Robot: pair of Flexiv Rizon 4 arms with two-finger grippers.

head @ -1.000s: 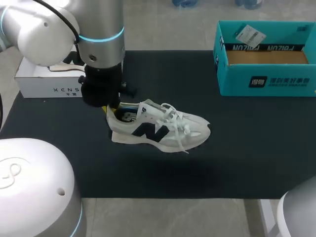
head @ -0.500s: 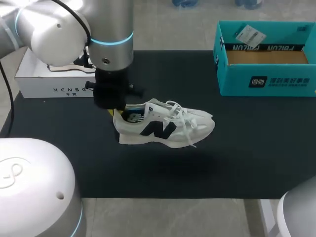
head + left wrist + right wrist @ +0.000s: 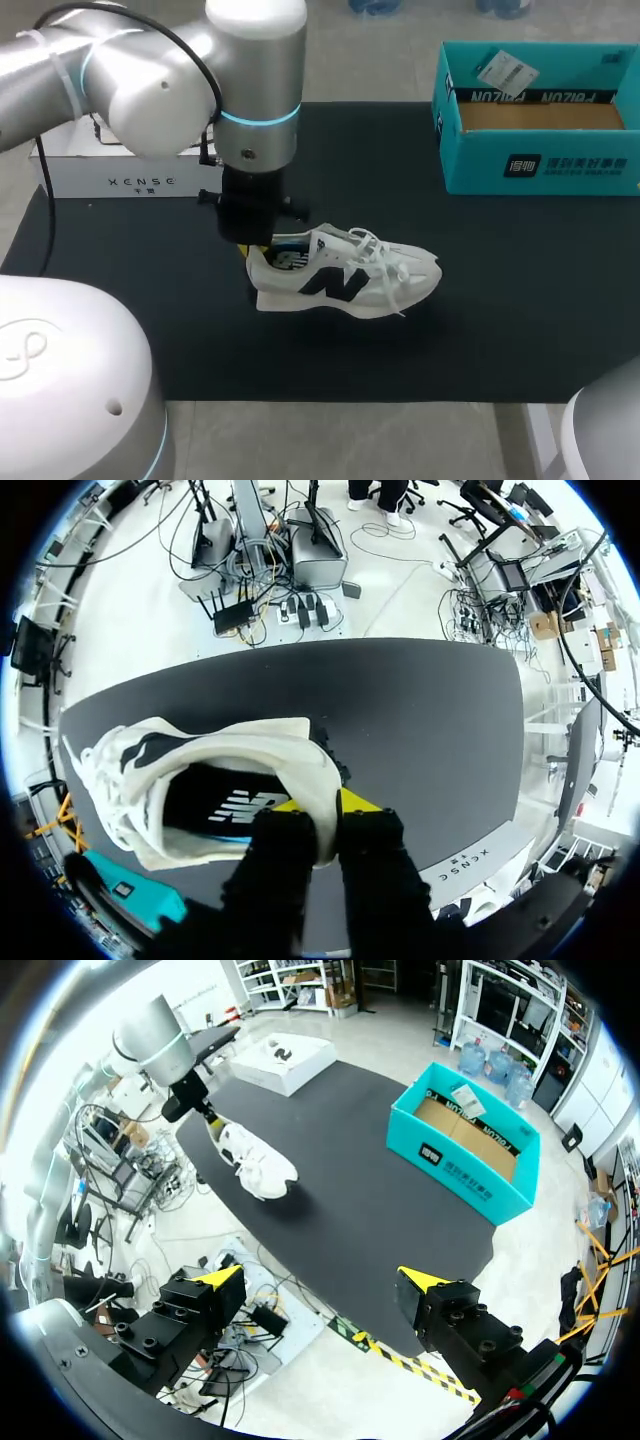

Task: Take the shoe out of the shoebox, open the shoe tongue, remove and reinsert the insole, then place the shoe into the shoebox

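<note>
Head view, near to far. At the near right corner a part of my right arm [image 3: 605, 430] shows. Right wrist view: the right gripper [image 3: 320, 1282] hangs out past the near edge of the black mat [image 3: 480, 330], fingers spread wide with nothing between them.

Mid-table: the shoe [image 3: 345, 277], white with a dark side logo, hangs upright with its toe to the right and heel to the left. Its laces [image 3: 375, 255] lie loose on top. The sole hangs clear above the mat.

At the heel, the left gripper [image 3: 325, 802] comes down from above. Left wrist view: its fingers are clamped on the heel collar, one yellow tip inside the opening and the other outside the back. The dark insole [image 3: 235, 805] shows inside.

Far right: the teal shoebox [image 3: 540, 165] is open with brown cardboard on its floor, well apart from the shoe.

Far left: a white box [image 3: 100, 182], partly behind my left arm [image 3: 160, 80].
</note>
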